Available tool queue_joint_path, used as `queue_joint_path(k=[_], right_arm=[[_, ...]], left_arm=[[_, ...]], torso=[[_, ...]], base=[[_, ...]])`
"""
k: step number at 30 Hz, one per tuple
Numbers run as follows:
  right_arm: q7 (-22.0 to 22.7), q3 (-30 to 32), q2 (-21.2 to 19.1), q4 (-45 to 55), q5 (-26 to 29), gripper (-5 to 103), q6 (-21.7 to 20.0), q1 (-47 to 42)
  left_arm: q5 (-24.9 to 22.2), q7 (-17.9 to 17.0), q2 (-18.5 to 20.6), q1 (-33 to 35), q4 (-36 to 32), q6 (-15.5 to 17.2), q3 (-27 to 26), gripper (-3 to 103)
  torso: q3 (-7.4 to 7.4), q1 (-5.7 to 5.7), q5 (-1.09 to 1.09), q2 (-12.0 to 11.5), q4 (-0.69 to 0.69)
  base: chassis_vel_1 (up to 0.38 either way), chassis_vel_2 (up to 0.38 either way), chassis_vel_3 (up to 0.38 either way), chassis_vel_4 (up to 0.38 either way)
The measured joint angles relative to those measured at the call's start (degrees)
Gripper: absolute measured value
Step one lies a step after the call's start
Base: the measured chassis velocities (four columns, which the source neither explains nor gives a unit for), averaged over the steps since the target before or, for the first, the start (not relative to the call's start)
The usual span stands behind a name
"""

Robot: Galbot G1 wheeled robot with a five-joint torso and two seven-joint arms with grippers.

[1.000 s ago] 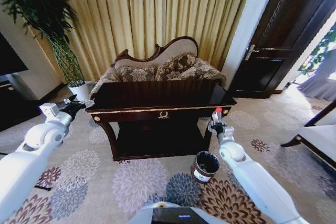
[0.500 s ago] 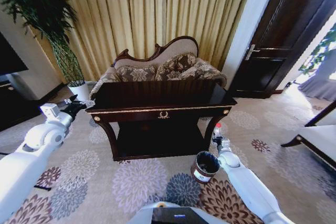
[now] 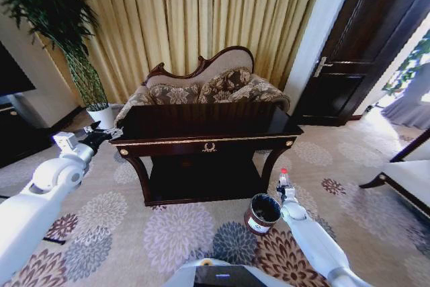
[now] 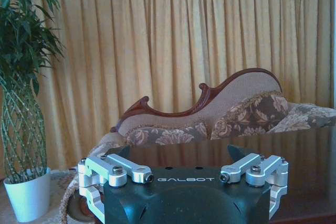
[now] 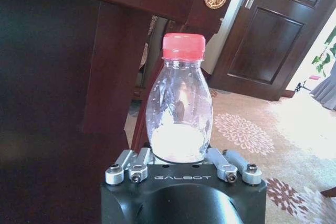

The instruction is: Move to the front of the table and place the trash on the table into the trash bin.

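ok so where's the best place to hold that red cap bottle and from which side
Low on the body, as the right gripper holds it now: the bottle stands upright, widest and nearly straight-walled near its base, so fingers closing from opposite sides seat well there. The shoulder narrows toward the red cap, where pads would likely slip. Coming in level from the side keeps it upright.

Both arms: smooth white shells w/ rounded grey-white joint housings. Left gripper [image 3: 101,134] black, small white box behind it at wrist. Right gripper [image 5: 181,153]: matte black block marked "GALBOT" in pale letters, silver alu finger links either side w/ dark screws.
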Motion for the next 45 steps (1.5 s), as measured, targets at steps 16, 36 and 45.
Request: queue_joint_path(k=[16, 36, 45], right_arm=[[0.6, -0.2, 0.0, 3.0, -0.8, 97, -0.1, -0.2], [0.2, -2.0, -4.9, 37.0, 9.9, 100, -4.4, -2.8], [2.2, -3.1, -7.7, 49.4, 13.7, 100, -10.0, -2.8]], left_arm=[[0.4, 0.0, -0.6, 0.4, -0.3, 0.0, -0.1, 100], [-0.5, 0.0, -1.8, 0.8, -3.2, -0.3, -0.9, 100], [-1.4, 0.4, -2.2, 2.4, -4.2, -0.5, -3.4, 100]], torso=[[0.0, 0.0, 0.0, 0.0, 0.0], [0.0, 0.0, 0.0, 0.0, 0.02], [0.0, 0.0, 0.0, 0.0, 0.0]], base=[[0.0, 0.0, 0.0, 0.0], [0.0, 0.0, 0.0, 0.0], [0.0, 0.0, 0.0, 0.0]])
